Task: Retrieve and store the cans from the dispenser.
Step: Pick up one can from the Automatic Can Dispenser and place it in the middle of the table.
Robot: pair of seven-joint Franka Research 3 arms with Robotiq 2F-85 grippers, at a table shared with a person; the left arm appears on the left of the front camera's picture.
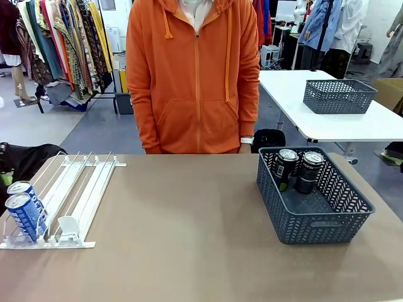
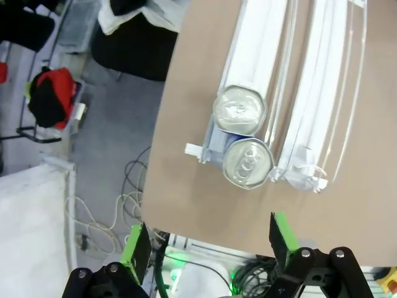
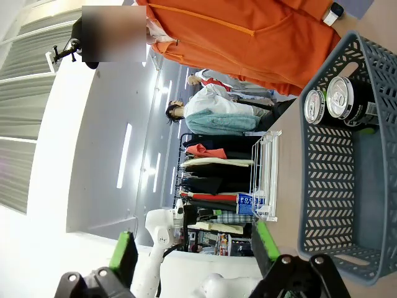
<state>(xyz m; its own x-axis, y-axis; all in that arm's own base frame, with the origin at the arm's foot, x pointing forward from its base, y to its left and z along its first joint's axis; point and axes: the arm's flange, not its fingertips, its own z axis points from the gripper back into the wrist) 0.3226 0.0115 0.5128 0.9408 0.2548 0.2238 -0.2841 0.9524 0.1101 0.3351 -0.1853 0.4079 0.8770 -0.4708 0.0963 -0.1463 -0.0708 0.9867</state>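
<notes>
Grey floor [image 1: 101, 135]; clothes rack [image 1: 69, 44] far left; white table [image 1: 296, 107] far right bearing a mesh basket [image 1: 340, 95]

Bright, even indoor light falls from overhead onto the brown worktop [image 1: 189, 226], leaving only a faint, soft shadow at the near side of the grey basket [image 1: 315, 220]. In the left wrist view, the silver tops of the cans [image 2: 248, 162] carry a pale sheen and the picture is slightly soft. In the right wrist view, long ceiling lights [image 3: 124, 155] glare white, washing out the ceiling, and straight lines bend toward the edges.
</notes>
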